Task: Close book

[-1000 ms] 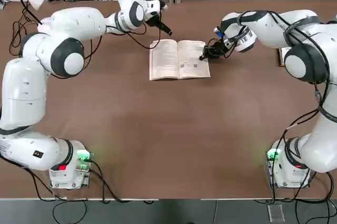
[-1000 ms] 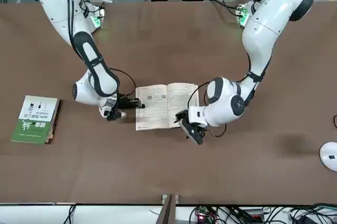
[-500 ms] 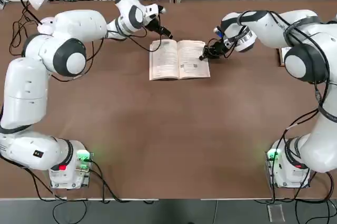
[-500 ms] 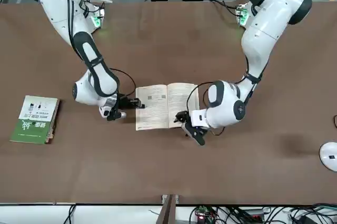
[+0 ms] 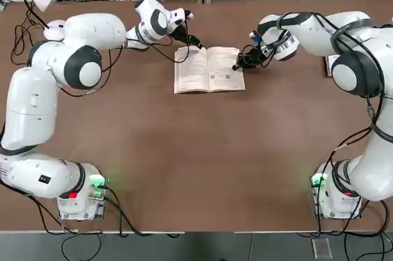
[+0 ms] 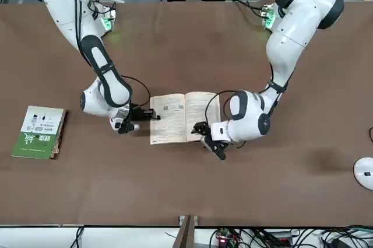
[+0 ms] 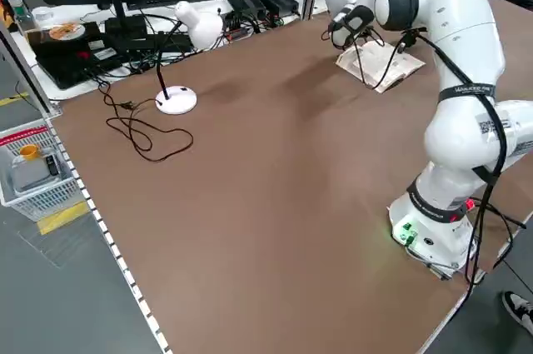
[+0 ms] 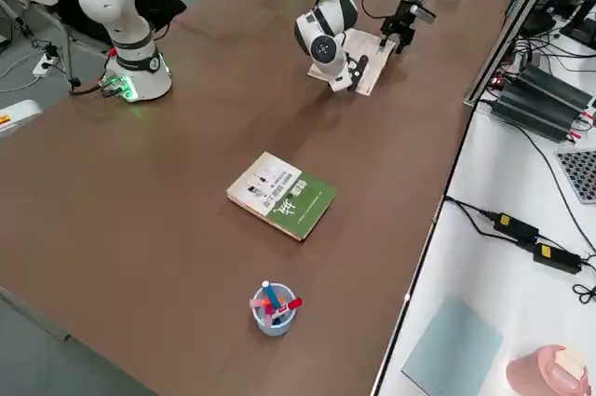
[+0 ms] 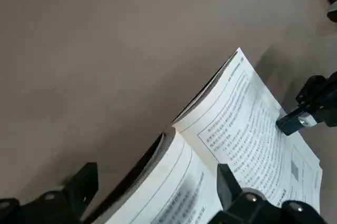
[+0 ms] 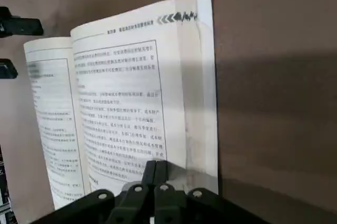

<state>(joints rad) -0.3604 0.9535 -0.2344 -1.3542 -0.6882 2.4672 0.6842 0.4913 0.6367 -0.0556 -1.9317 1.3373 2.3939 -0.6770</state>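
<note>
Right wrist view: right hand [image 10: 156,166] clenched at the open book's [image 10: 121,97] printed page.

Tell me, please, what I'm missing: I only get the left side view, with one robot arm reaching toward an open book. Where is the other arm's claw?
Observer: In the top view, the right gripper is at the outer part of the open book's right-hand page.
Operator: And the claw on the arm I can see: are its fingers together or apart?
Observer: Apart. The left wrist view shows the left gripper open by the book.
Operator: Funny. Is there any other book on the table?
Observer: Yes, a green-and-white book lies closed, off to the robot's right, as the front view shows.
</note>
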